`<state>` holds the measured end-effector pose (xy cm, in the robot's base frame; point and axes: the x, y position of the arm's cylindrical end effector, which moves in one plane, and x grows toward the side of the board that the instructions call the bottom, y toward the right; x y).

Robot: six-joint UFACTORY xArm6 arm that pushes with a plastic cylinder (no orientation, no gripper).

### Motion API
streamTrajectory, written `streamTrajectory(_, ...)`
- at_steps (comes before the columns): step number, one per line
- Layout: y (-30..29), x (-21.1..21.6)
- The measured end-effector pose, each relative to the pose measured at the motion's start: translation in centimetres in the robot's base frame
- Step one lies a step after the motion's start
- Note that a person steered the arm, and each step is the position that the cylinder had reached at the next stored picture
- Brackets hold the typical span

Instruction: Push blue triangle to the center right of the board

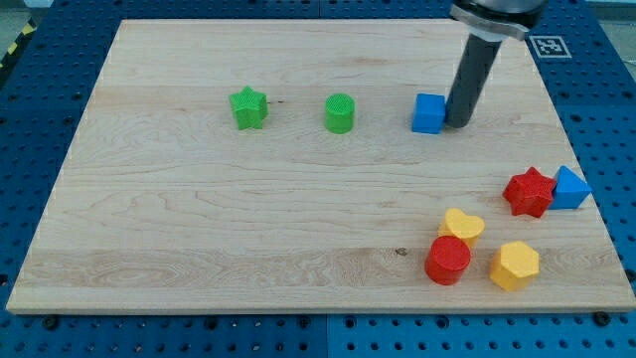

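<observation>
The blue triangle [570, 187] lies at the board's right edge, about mid-height, touching the right side of a red star [529, 192]. My tip [458, 122] is up in the view's upper right part of the board, right next to the right side of a blue cube [428, 113]. The tip is well above and to the left of the blue triangle. The dark rod rises from the tip to the view's top edge.
A green star [248, 107] and a green cylinder [340, 113] stand left of the blue cube. A yellow heart [462, 225], a red cylinder [448, 260] and a yellow hexagon [515, 265] cluster at the lower right. The wooden board [199, 229] rests on a blue pegboard.
</observation>
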<state>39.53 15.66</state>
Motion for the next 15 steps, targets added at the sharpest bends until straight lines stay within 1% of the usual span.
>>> streamTrajectory(1,-1.7,-0.5)
streamTrajectory(2,-1.6,1.0)
streamTrajectory(3,-1.6,3.7)
streamTrajectory(4,-1.5,4.1)
streamTrajectory(7,9.1,4.2)
streamTrajectory(8,14.3,4.8)
streamTrajectory(9,17.5,7.9)
streamTrajectory(10,17.7,12.5)
streamTrajectory(11,16.9,15.1)
streamTrajectory(12,14.6,14.3)
streamTrajectory(13,14.5,13.9)
streamTrajectory(15,11.8,13.9)
